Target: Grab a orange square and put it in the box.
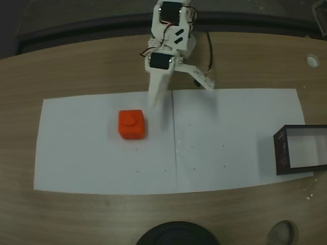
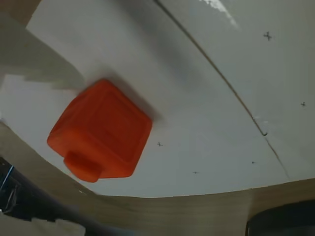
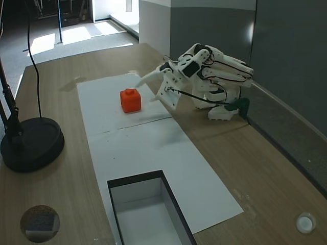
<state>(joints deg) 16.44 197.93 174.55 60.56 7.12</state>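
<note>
Leftmost in a fixed view, small bright orange-red cube with round top stud (image 1: 132, 124) is sitting on white paper sheet (image 1: 92, 153); white two-finger gripper (image 1: 181, 97) is hovering just beside it, fingers spread wide, gripping nothing; black-walled rectangular box with pale inside (image 1: 301, 149) is lying well apart at right edge

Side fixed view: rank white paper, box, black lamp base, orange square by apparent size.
1. White paper
2. Box, cut off at the bottom edge and nearest the camera, so it looks inflated
3. Black lamp base
4. Orange square, smallest but also farthest
</note>
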